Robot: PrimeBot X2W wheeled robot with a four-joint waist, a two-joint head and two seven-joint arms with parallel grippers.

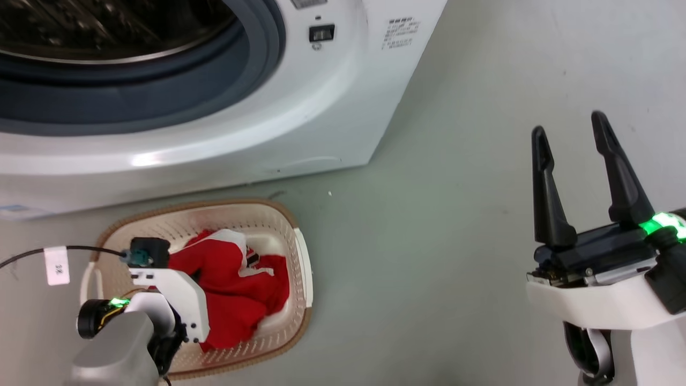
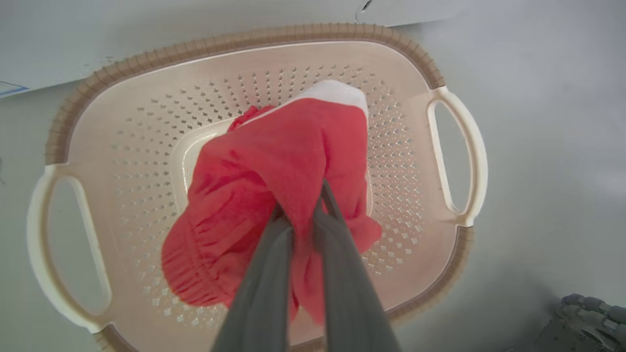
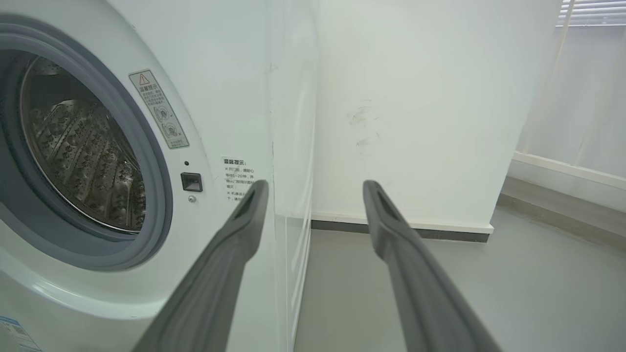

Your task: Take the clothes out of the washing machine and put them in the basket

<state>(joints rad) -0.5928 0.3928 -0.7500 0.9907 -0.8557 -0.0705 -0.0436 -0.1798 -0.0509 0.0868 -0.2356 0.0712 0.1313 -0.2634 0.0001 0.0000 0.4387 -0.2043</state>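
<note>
Clothes, red with white trim, sit bunched inside the basket, heaped toward its 3 o'clock side in the head view. Left gripper reaches down into the basket, its fingers pinched together on a fold of the red cloth. The basket stands on the floor just beside the washer, at its 6 o'clock. Right gripper hovers at 3 o'clock in the head view, well apart from the basket, fingers spread and holding nothing. Its wrist view has the steel drum at 9 o'clock.
</note>
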